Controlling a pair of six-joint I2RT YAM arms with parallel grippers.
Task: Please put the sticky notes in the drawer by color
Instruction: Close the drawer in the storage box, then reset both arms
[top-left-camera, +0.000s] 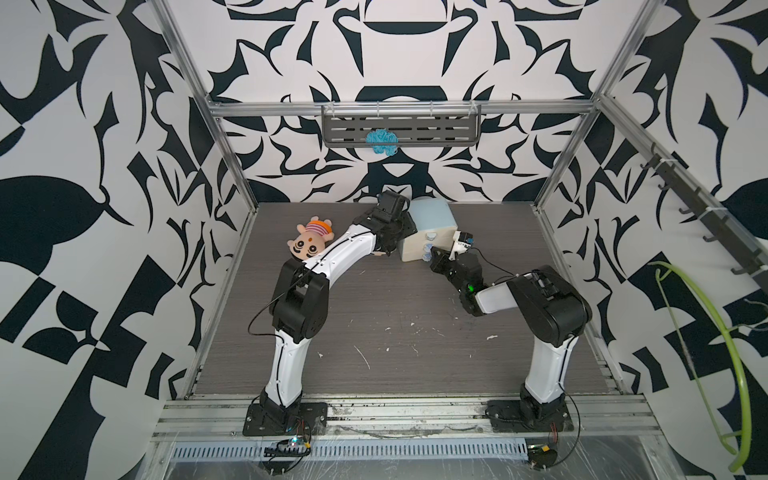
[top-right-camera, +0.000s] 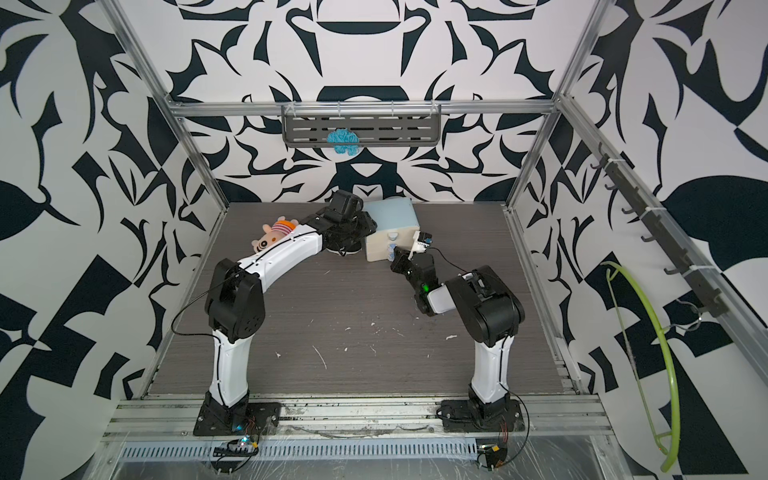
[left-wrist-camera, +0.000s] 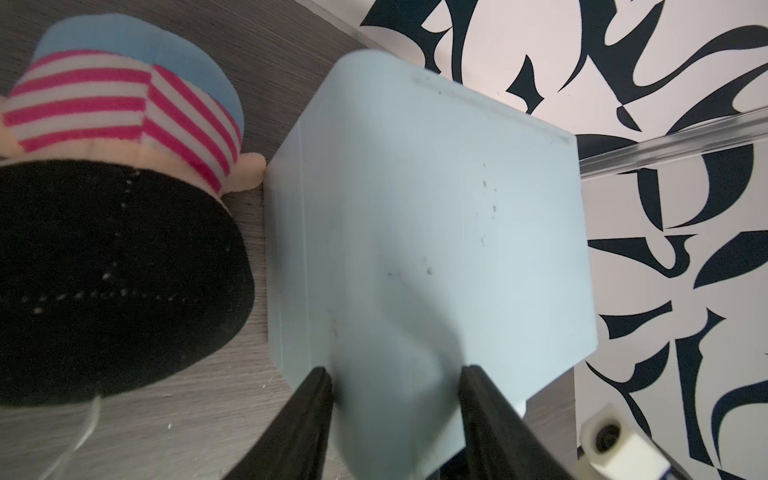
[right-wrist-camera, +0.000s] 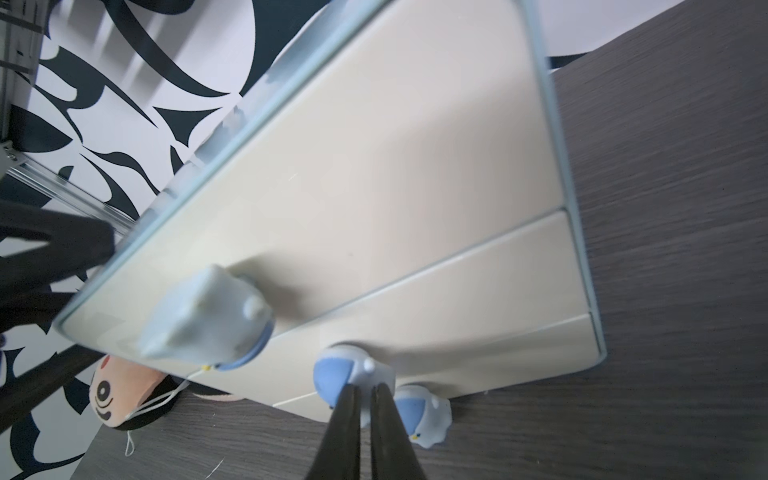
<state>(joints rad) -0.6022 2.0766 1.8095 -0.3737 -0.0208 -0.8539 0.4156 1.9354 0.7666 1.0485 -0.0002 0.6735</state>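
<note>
Top view first: we begin at the left rail (top-left-camera: 220, 299) of the table (top-left-camera: 374, 332), where a plush doll (top-left-camera: 309, 243) lies near the rear with a strip of table between it and the rail. The left arm (top-left-camera: 332, 257) arches past the doll toward the cabinet (top-left-camera: 430, 216), which stands askew near the back wall (top-left-camera: 478, 178), its cream drawer fronts turned toward the front right. In the left wrist view the doll sits just beside the cabinet's side. There the left claw (left-wrist-camera: 395, 374) hangs over the pale blue top with its fingers (left-wrist-camera: 318, 395) a little apart; we cannot tell whether they pinch anything or only rest there. In the right wrist view all three drawer fronts lie flush, and the right claw (right-wrist-camera: 365, 388) is pinched narrow on the middle knob (right-wrist-camera: 336, 370). In the top view the right arm (top-left-camera: 548, 307) crouches near the right rail (top-left-camera: 609, 370), and the broad scuffed stretch between both arms toward the front edge is our open room.
</note>
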